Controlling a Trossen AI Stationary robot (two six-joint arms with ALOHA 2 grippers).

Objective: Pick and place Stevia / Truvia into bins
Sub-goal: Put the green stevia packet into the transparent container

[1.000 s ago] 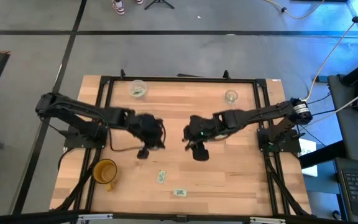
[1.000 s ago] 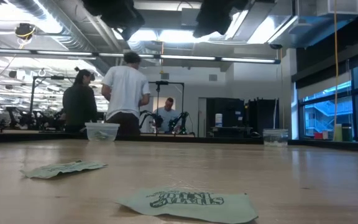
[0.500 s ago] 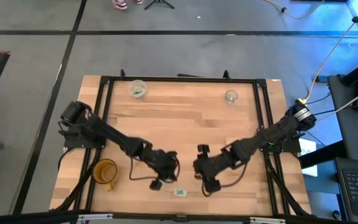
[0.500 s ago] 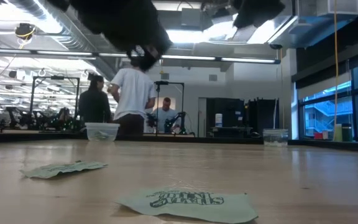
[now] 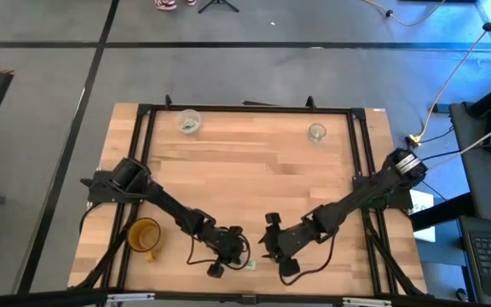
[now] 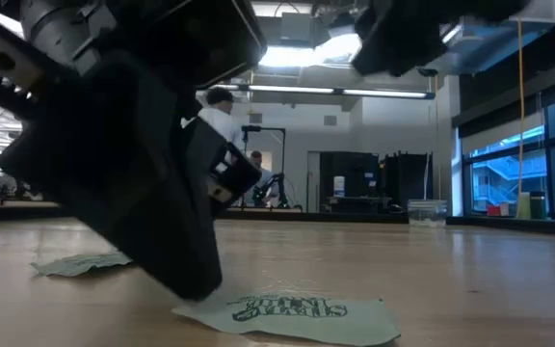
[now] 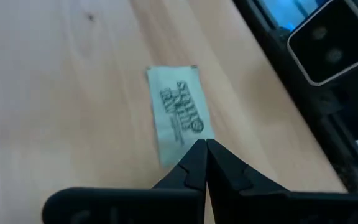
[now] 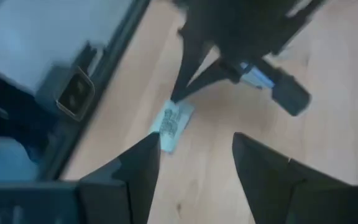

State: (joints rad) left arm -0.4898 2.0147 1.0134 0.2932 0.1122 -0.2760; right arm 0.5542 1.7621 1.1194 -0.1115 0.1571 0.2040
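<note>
Left gripper pressed shut at the edge of a Stevia sachet near the table's front edge; right gripper half open beside it.

High view: the left gripper (image 5: 244,258) is seen low over the sachet (image 5: 249,264), close to the front edge of the table (image 5: 254,170); the right gripper (image 5: 268,247) is held just beside it, and the two cups (image 5: 188,122) (image 5: 316,132) are well apart, by the back edge.
Low view: the sachet (image 6: 292,316) is seen flat on the wood, with a second sachet (image 6: 80,262) behind it.
Left wrist view: the fingertips (image 7: 199,158) are closed together at the sachet's (image 7: 179,115) short edge; whether paper is pinched cannot be told.
Right wrist view: its fingers (image 8: 143,163) are spread, nothing between them.
The sachet is judged light, thin, limp and prone to sliding; an edge pinch is advised.
</note>
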